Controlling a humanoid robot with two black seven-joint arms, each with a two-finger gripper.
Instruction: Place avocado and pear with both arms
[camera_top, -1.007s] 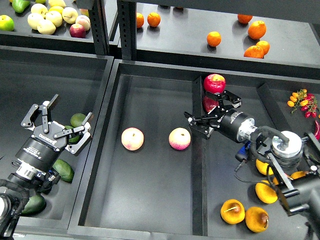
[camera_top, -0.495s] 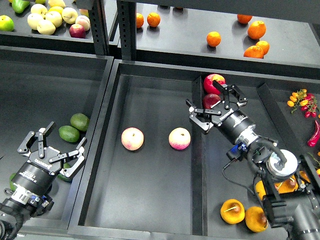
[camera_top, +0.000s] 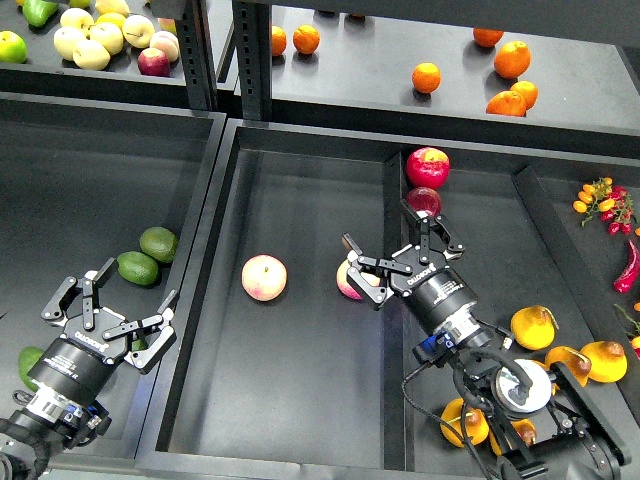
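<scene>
A dark green avocado lies in the left tray beside a second green one. My left gripper is open and empty, just in front of them; another avocado shows partly behind its wrist. Several orange-yellow pears lie in the right compartment, the nearest pear to the left of my right arm. My right gripper is open and empty over the divider, its left finger in front of a pink-and-cream apple.
A second pink apple lies in the middle tray. Two red apples sit at the back of the right compartment. Chillies and small tomatoes lie far right. A shelf behind holds oranges and pale apples.
My right gripper has moved toward the front and left, from the red apples to the right-hand pink apple. My left gripper drew back from the avocados and has since held almost still.
</scene>
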